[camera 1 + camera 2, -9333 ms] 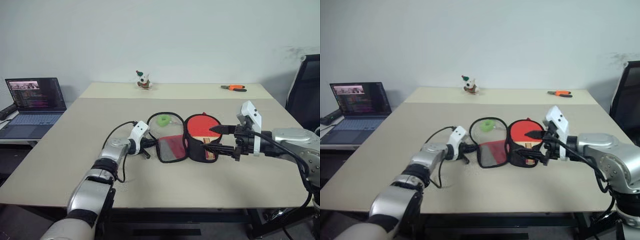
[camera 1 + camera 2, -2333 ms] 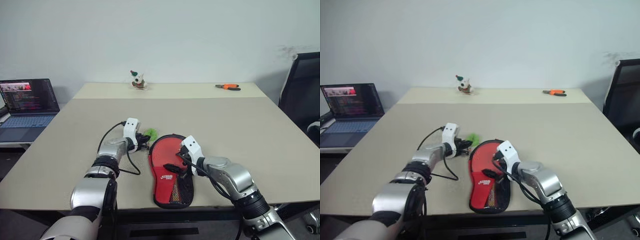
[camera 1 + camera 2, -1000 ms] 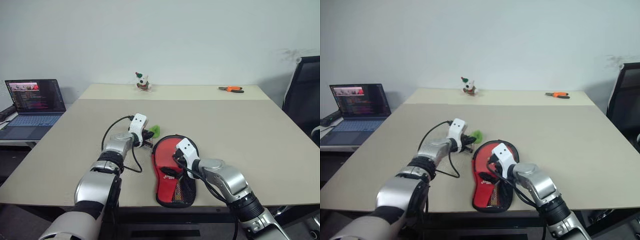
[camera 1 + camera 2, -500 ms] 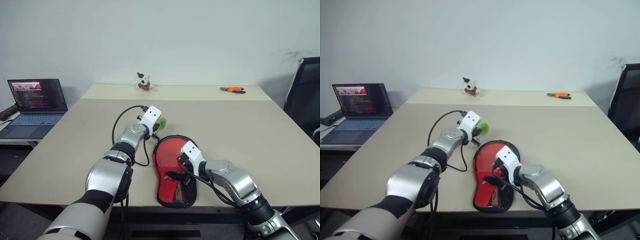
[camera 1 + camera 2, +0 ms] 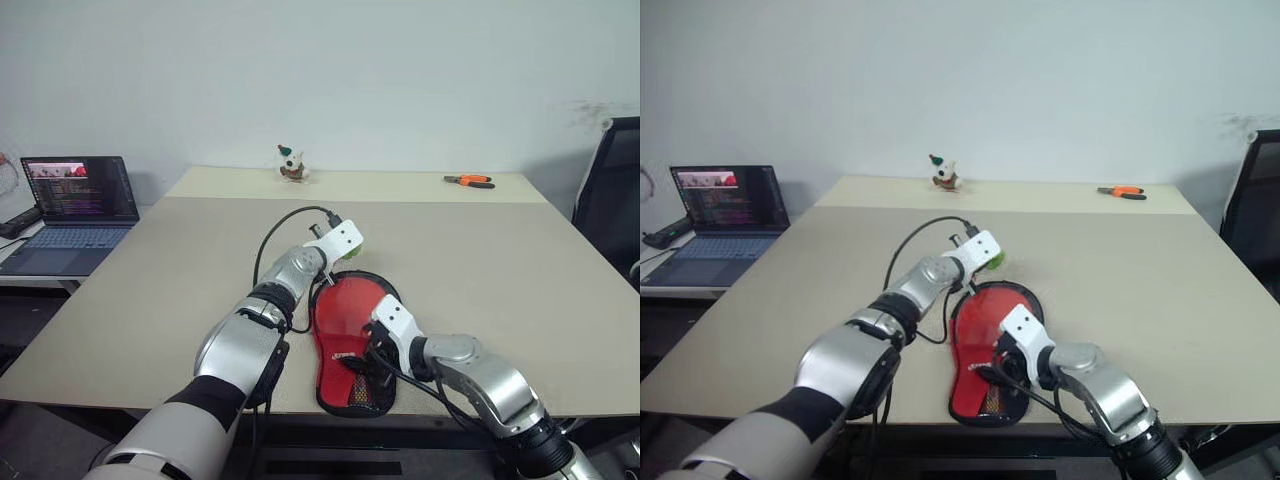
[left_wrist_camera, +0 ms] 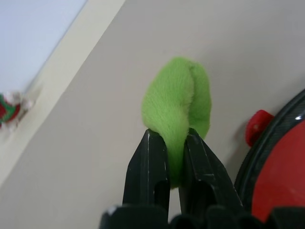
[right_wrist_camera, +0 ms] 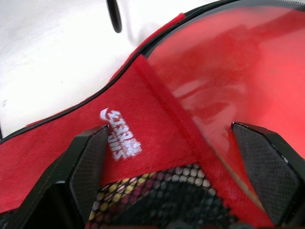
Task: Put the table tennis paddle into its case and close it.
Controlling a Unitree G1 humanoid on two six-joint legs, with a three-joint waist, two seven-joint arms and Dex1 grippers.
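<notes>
The red and black paddle-shaped soft case [image 5: 352, 340] lies close to the near edge of the wide tan table [image 5: 520, 260]. The red paddle is inside it, under its clear front. The right gripper [image 5: 366, 366] sits over the case with its fingers spread wide. Farther back, the left gripper [image 6: 167, 157] pinches the fuzzy lime green tag [image 6: 178, 105]. There is lots of bare table on both sides.

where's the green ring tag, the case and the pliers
green ring tag [image 6: 178, 107], left wrist view, fuzzy middle
case [image 5: 345, 315], left eye view, clear red front
pliers [image 5: 468, 180], left eye view, orange handles
</notes>
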